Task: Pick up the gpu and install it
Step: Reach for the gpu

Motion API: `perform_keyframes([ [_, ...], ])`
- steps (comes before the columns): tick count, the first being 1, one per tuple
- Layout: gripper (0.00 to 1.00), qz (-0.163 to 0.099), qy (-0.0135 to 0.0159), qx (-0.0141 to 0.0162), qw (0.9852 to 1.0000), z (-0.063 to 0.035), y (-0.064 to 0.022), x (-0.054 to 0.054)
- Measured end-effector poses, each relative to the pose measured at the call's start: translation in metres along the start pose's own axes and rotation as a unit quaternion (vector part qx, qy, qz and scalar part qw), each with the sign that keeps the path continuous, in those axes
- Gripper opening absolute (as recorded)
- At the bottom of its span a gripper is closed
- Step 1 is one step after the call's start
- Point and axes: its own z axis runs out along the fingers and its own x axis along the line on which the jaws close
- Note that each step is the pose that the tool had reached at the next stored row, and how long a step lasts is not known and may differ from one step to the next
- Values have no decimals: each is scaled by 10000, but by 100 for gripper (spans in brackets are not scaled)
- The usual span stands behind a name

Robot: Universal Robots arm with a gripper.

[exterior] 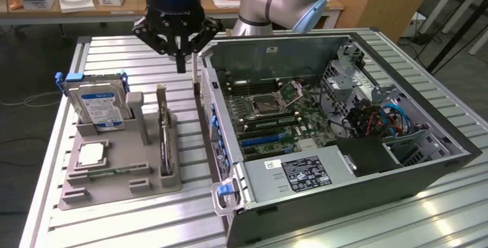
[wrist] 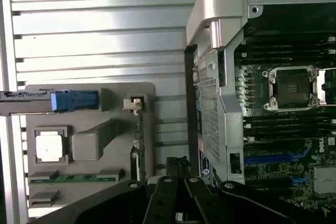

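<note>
**A:** How does the tool [exterior: 180,64] stand?

**B:** Its jaws are pinched together with nothing between them. It hangs in the air off the far, case-side corner of the grey holder [exterior: 84,190].

**A:** And the gpu?

**B:** The gpu [exterior: 162,123] stands on edge in the holder's slot nearest the open computer case [exterior: 427,174]. Its silvery bracket is at the holder's hard-drive end, and nothing touches it. The hard drive [exterior: 99,106] sits upright on the holder's other side. The processor chip [exterior: 91,154] and the memory stick [exterior: 114,172] lie flat at the holder's near end. The holder itself rests on the slatted desk [exterior: 114,225].

**A:** So how should the pick be done well?

**B:** As I judge it, the jaws must part first and line up across the card's thin edge. The tool should centre over the card's length and come straight down into the holder's slot. The card looks thin and top-heavy, so an off-centre or skewed grip would likely tilt it. The pads belong on bare board, away from the bracket.
</note>
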Motion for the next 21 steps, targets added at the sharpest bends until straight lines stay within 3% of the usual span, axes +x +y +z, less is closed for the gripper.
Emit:
perform_keyframes([
  [8, 11, -2, 0, 4, 10000, 18, -12, 39],
  [10, 16, -2, 0, 4, 10000, 18, -12, 39],
  [11, 29, -2, 0, 4, 10000, 18, -12, 39],
  [13, 29, -2, 0, 4, 10000, 20, -12, 42],
  [14, 36, -1, -1, 4, 10000, 26, -13, 49],
  [21, 36, -2, -1, 3, 10000, 115, -58, 170],
])
